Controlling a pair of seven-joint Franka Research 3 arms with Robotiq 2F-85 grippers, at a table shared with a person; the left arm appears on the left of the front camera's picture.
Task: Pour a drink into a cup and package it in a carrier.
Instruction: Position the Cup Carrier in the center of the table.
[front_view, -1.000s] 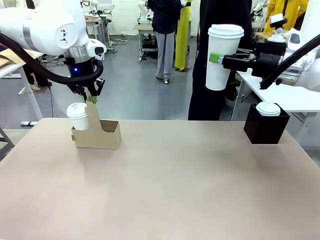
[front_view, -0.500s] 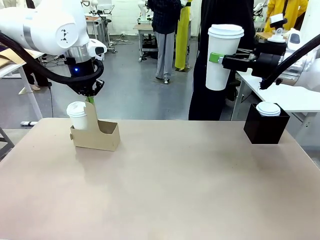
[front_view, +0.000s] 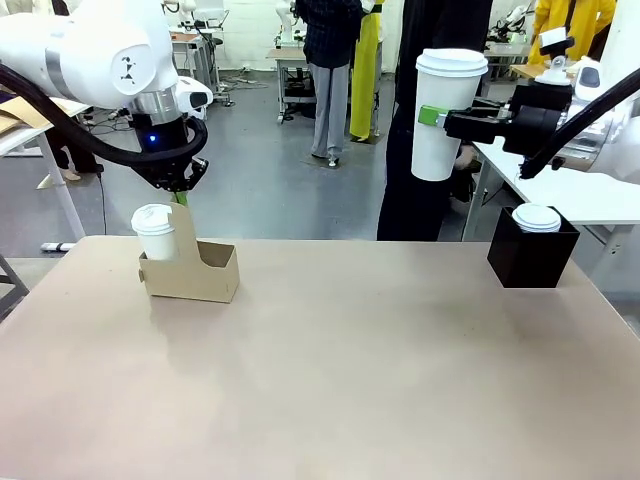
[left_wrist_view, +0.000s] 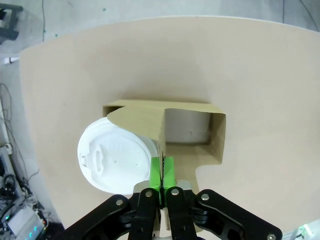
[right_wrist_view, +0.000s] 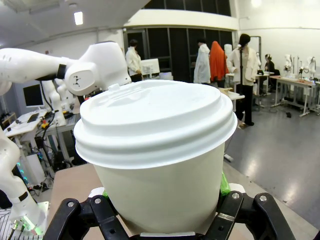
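The brown cardboard carrier (front_view: 205, 275) stands on the table at the left, with a lidded white cup (front_view: 155, 232) in its left pocket. My left gripper (front_view: 181, 196) is shut on the top of the carrier's upright handle. In the left wrist view the green pads (left_wrist_view: 156, 172) pinch the handle edge of the carrier (left_wrist_view: 145, 122); the cup (left_wrist_view: 112, 160) sits to one side and the other pocket is empty. My right gripper (front_view: 432, 116) is shut on a second tall lidded cup (front_view: 445, 110), held high at the right. That cup (right_wrist_view: 155, 145) sits in the right gripper (right_wrist_view: 162, 202).
A black square box (front_view: 530, 258) with a white lidded cup (front_view: 537, 217) in it stands at the table's far right. A person in dark clothes (front_view: 430, 190) stands beyond the far edge. The tan tabletop (front_view: 330, 380) spreads between the carrier and the box.
My left gripper's fingers, open around the carrier handle a second ago, have shut on it. The carrier shifted slightly left. The right arm and its cup have not moved.
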